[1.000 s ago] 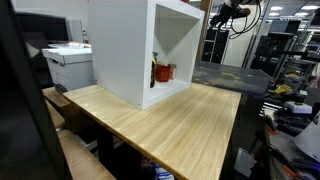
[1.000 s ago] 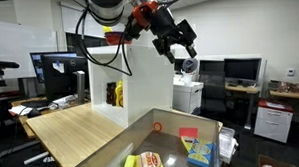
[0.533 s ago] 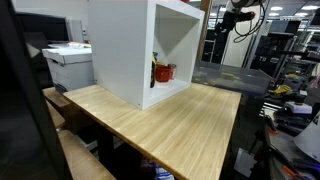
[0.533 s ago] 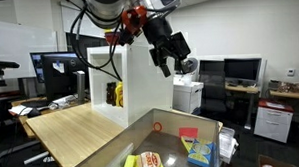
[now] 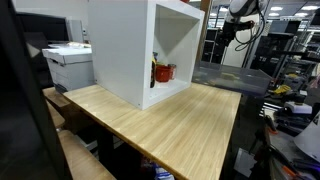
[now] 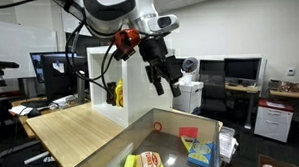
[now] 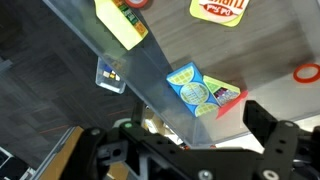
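Observation:
My gripper [image 6: 167,81] hangs in the air above a clear plastic bin [image 6: 167,114], pointing down, with nothing touching it. In the wrist view its fingers [image 7: 180,135] stand wide apart with nothing between them. Below it in the bin lie a blue and green packet [image 7: 198,88], a yellow box [image 7: 122,20], a red ring [image 7: 307,72] and a red and yellow packet [image 7: 220,8]. In an exterior view the blue packet [image 6: 199,150], a red card [image 6: 188,133] and a yellow packet [image 6: 150,162] show in the bin. Only the arm [image 5: 240,10] shows at the top right.
A white open-fronted box [image 5: 130,50] stands on a wooden table [image 5: 170,125], with red and yellow items [image 5: 162,72] inside; it also shows in an exterior view [image 6: 129,79]. A storage box [image 5: 68,62], monitors [image 6: 57,75] and office furniture surround the table.
My gripper has come down from high up and swung slightly away from the white box, turning to point down over the bin. Nothing in the bin has moved.

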`<act>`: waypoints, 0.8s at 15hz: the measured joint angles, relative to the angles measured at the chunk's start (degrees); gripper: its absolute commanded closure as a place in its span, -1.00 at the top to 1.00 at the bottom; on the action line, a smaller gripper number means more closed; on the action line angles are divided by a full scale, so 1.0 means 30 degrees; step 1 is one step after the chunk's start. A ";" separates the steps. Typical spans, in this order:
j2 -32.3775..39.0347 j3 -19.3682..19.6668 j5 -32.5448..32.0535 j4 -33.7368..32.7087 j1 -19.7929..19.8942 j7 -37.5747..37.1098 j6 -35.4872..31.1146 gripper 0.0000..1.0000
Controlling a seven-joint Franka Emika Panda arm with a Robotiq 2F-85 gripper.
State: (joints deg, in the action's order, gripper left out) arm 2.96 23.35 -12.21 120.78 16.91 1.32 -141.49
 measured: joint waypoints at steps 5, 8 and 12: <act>0.0712 -0.0033 0.0438 0.0092 0.0306 -0.0202 0.0286 1.00; 0.1658 -0.0078 0.1549 -0.0896 0.0342 -0.1820 0.2768 1.00; 0.2966 -0.0143 0.2687 -0.2392 0.0340 -0.4544 0.5010 1.00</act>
State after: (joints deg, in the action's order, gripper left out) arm 11.86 22.92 -4.15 113.60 17.93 -12.31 -126.46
